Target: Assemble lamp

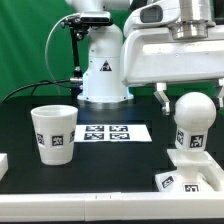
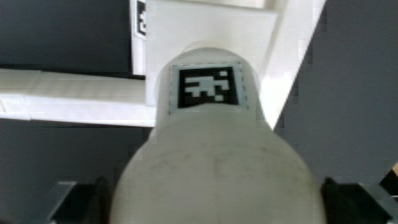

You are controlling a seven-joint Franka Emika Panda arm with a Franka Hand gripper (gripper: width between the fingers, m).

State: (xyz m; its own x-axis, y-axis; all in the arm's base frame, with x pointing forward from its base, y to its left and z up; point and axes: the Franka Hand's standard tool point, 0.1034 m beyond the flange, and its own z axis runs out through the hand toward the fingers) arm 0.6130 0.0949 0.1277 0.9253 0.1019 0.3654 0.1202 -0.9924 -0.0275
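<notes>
The bulb (image 1: 195, 112) stands upright on the base (image 1: 190, 178), between the fingers (image 1: 163, 97) of the gripper (image 1: 192, 96), which hold it. It looks light, stiff and rather slippery; the best hold is across its round head.

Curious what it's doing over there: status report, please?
Hand closed on the bulb. Bulb upright on the base. Shade stands apart. Nothing in the way.
</notes>
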